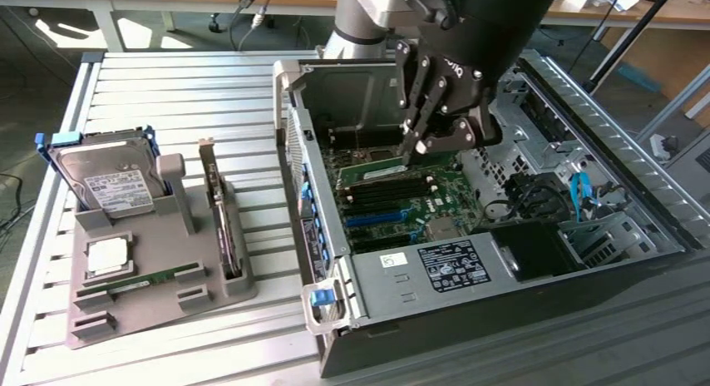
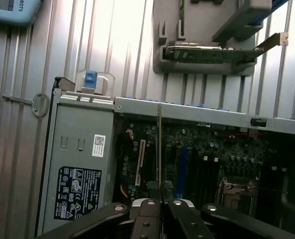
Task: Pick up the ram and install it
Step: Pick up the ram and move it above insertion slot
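At the exterior view's left, a grey holder [image 1: 166, 309] carries 1 hard drive [image 1: 106, 182] standing upright, 1 square processor chip [image 1: 109, 254] lying flat, 1 spare green stick [image 1: 150, 278] resting in its groove, and 1 expansion card [image 1: 225, 228] on edge along the holder's side nearest the computer case [image 1: 332, 340]. The case lies open just beside the holder, with 1 power supply [image 1: 450, 265] at its near end.

Above the open case, the ram [image 1: 372, 162] is in the grip of the 1 gripper [image 2: 160, 203], whose fingers are pinched almost together on the stick's 2 flat faces. In the wrist view the stick shows edge-on as a thin line running out from between the fingertips. That makes 2 green sticks in all, 1 held and 1 in the holder.

The held ram reaches from the fingers toward the exterior view's left and is well above the board, off to the power-supply side of the black memory slots [image 1: 388, 189]. Its long axis looks roughly parallel to theirs. Its lower edge touches no slot, and I cannot count the slots with confidence
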Robot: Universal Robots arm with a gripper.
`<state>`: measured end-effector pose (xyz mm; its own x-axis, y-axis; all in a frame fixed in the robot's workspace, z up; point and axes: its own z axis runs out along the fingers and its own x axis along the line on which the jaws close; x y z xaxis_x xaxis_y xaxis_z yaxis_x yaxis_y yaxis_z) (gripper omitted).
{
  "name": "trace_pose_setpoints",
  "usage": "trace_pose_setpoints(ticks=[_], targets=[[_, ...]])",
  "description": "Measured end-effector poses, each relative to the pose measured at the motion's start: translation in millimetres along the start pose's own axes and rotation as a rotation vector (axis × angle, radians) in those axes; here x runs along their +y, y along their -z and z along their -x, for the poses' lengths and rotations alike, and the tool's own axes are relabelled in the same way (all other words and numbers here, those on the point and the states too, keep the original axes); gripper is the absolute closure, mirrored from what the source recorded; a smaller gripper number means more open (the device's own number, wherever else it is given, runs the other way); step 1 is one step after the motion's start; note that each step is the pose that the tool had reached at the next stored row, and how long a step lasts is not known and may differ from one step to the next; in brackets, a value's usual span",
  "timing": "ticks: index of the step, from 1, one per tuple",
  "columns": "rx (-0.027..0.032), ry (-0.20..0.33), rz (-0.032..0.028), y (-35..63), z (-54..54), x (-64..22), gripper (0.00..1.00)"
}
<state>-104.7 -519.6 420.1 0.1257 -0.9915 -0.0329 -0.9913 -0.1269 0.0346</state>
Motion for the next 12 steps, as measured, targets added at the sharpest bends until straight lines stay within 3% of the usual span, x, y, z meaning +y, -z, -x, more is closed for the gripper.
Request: trace_pose_setpoints(ticks=[7, 9, 12], targets=[[-0.0005, 0.0, 0.0039, -3.2, -1.8, -31.7, 0.88], [-0.0007, 0.0, 0.0062, -5.7, -0.4, -46.0, 0.88], [-0.0009, 0.0, 0.007, -10.9, 7.7, -53.6, 0.88]])
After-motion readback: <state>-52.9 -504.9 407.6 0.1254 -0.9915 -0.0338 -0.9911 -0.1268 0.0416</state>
